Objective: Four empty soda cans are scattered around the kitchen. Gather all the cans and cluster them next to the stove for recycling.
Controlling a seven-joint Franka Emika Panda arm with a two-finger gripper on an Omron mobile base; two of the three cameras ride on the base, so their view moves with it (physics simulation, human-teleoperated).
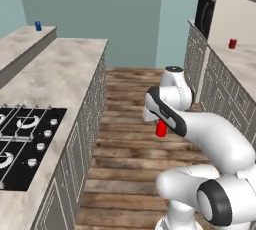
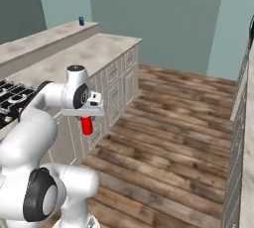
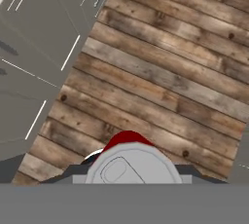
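Observation:
My gripper point(image 1: 160, 122) hangs over the wooden floor in the aisle, shut on a red soda can point(image 1: 161, 131) that stands upright below the hand. From the other side, the same can point(image 2: 87, 125) shows under the gripper point(image 2: 88, 117). The hand view looks down on the can's silvery top point(image 3: 130, 167). The stove point(image 1: 22, 144) lies in the left counter, to the left of the held can, and its edge point(image 2: 9, 99) shows behind the arm. A blue can point(image 1: 38, 25) point(image 2: 81, 21) stands on the raised far ledge. Another red can point(image 1: 232, 44) sits on the right counter.
Grey cabinet fronts point(image 1: 85, 124) line the left side of the aisle, close to the hand. More cabinets point(image 1: 220, 94) run along the right under the counter. A black microwave point(image 1: 204, 14) is set in the wall at the far right. Plank floor point(image 2: 168, 142) stretches ahead.

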